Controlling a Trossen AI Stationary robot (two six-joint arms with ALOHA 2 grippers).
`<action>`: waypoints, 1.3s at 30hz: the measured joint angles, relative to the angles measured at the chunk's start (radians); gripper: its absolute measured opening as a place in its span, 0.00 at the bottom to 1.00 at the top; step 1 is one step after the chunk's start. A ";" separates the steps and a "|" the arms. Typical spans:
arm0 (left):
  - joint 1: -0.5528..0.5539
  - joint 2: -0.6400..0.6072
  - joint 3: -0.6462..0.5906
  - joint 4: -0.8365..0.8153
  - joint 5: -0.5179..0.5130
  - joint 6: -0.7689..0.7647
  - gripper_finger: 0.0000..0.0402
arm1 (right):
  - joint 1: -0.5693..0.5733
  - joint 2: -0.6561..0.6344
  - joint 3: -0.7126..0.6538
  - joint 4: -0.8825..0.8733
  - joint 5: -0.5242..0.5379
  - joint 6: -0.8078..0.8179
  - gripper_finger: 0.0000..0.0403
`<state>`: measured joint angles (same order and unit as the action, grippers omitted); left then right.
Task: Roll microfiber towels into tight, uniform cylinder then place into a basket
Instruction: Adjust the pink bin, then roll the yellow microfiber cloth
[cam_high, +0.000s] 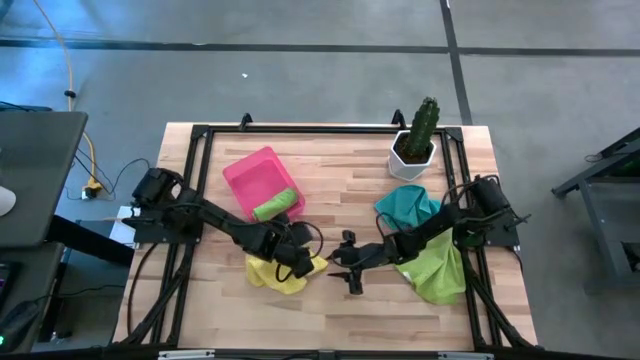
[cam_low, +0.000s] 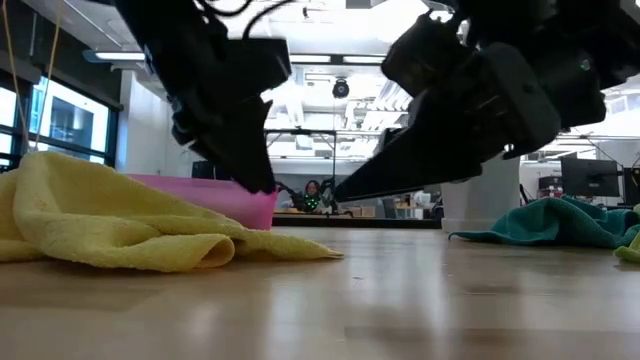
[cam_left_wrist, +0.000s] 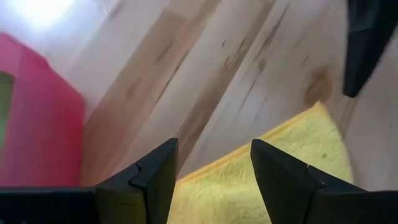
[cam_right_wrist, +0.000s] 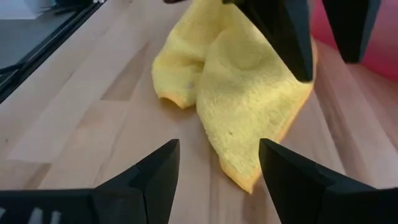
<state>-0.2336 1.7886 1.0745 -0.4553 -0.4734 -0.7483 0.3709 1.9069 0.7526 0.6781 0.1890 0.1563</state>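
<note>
A crumpled yellow towel (cam_high: 278, 273) lies on the wooden table near its front, left of centre. My left gripper (cam_high: 304, 262) stands open just above the towel's right edge (cam_left_wrist: 273, 168), clear of it in the low view (cam_low: 258, 178). My right gripper (cam_high: 345, 270) is open a little to the right, pointing at the yellow towel (cam_right_wrist: 249, 93) from the table's right. The pink basket (cam_high: 250, 172) holds a rolled lime green towel (cam_high: 277, 206). A teal towel (cam_high: 405, 205) and a larger green towel (cam_high: 440, 268) lie under my right arm.
A white pot with a green cactus (cam_high: 415, 140) stands at the far right of the table. A black frame (cam_high: 300, 130) runs around the tabletop. Bare wood shows along the near edge, between the yellow and green towels.
</note>
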 joint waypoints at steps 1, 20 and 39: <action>0.006 0.000 -0.006 -0.001 0.017 0.000 0.48 | 0.000 0.002 0.002 -0.002 -0.003 0.000 0.53; 0.122 0.000 -0.020 -0.192 -0.138 -0.004 0.48 | 0.000 0.003 0.012 -0.034 -0.003 0.000 0.53; 0.376 -0.007 -0.017 -0.079 -0.302 0.131 0.48 | 0.002 0.003 0.012 -0.039 -0.021 -0.002 0.53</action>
<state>0.1421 1.7817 1.0579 -0.5342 -0.7753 -0.6176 0.3733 1.9099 0.7643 0.6392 0.1681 0.1542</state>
